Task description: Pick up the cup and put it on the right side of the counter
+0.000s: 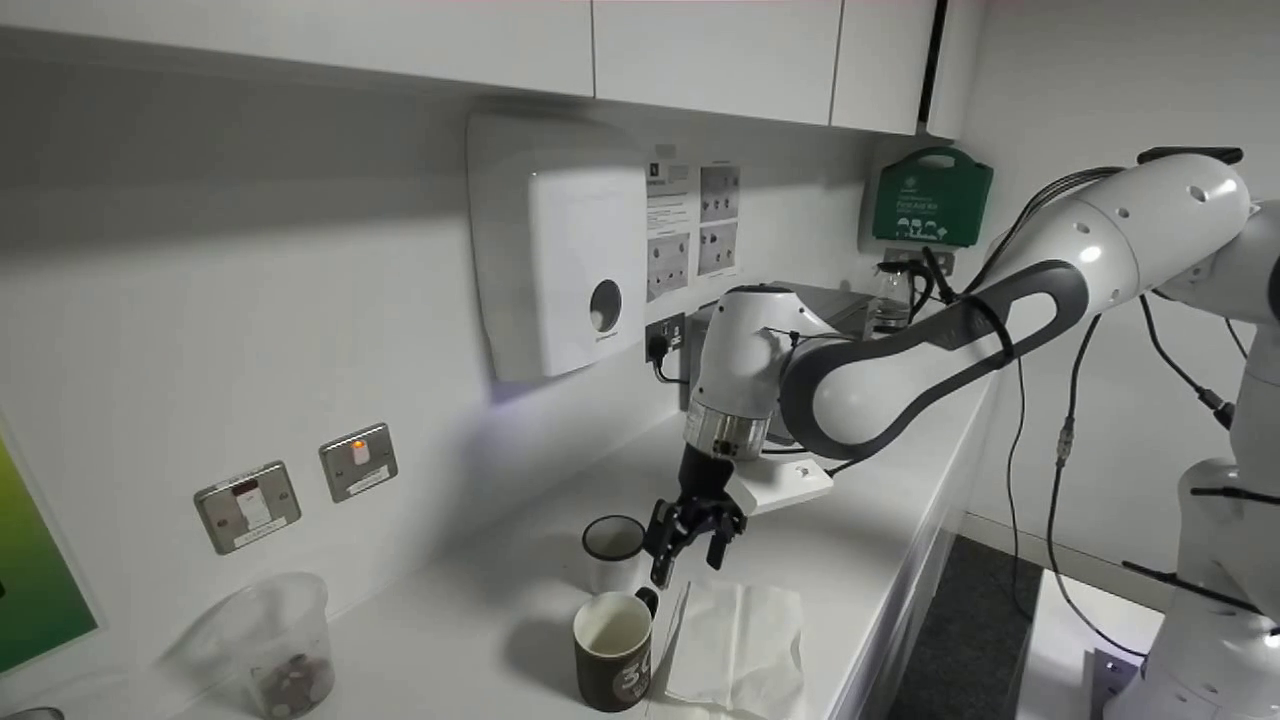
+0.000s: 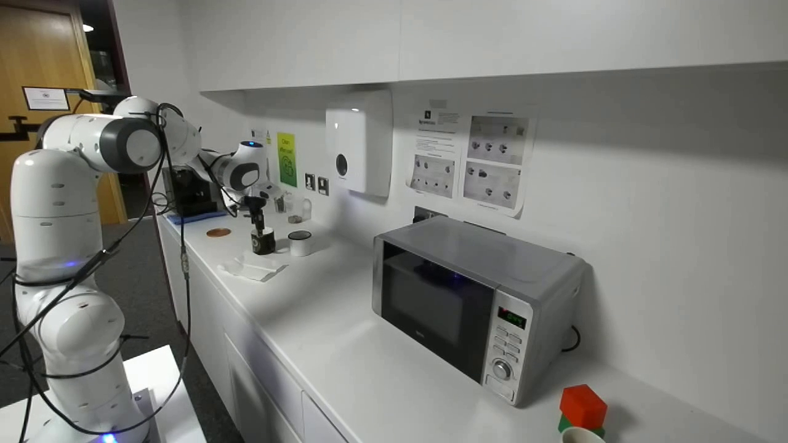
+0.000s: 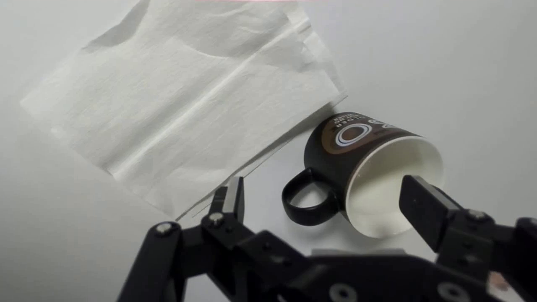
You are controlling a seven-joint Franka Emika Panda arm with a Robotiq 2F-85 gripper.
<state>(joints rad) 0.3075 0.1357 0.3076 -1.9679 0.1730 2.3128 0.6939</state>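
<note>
One dark mug (image 1: 612, 657) stands upright, handle (image 3: 311, 217) pointing toward the claw (image 1: 688, 568).

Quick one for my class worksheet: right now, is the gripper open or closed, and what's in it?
Gripper: open, holding nothing; the dark mug stands on the counter.

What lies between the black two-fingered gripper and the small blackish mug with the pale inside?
Nothing: in the wrist view, the stretch from the open black gripper to the blackish mug shows bare. The creased white paper lies beside the mug.
</note>
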